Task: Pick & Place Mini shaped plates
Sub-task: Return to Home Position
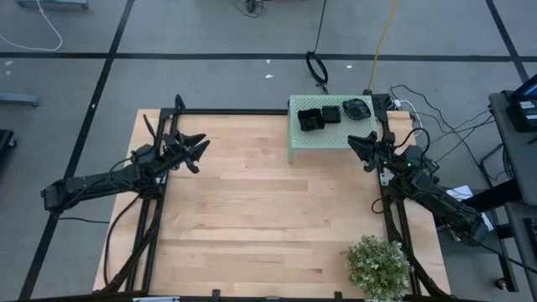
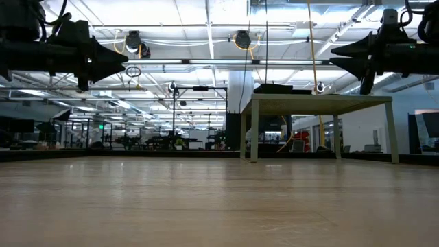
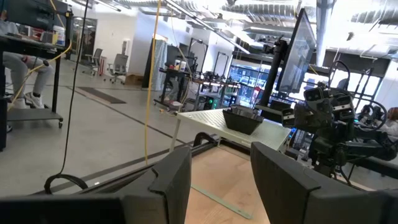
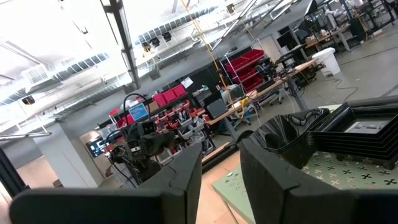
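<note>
The mini shaped plates sit in stacks on top of the pale green perforated stand (image 1: 323, 134): two square stacks (image 1: 320, 117) and one wavy-rimmed stack (image 1: 357, 108). The right wrist view shows the wavy stack (image 4: 292, 134) and the square stack (image 4: 354, 130) resting on the stand's top. My right gripper (image 1: 357, 144) hovers open just right of the stand, raised above the table. Over the table's left side, my left gripper (image 1: 201, 151) hangs open, far from the plates, pointing at the stand (image 3: 249, 121).
A small green bushy plant (image 1: 379, 264) stands at the table's near right corner. The wooden tabletop (image 1: 260, 210) lies bare between the arms. Cables (image 1: 436, 126) trail on the floor beyond the table's right edge.
</note>
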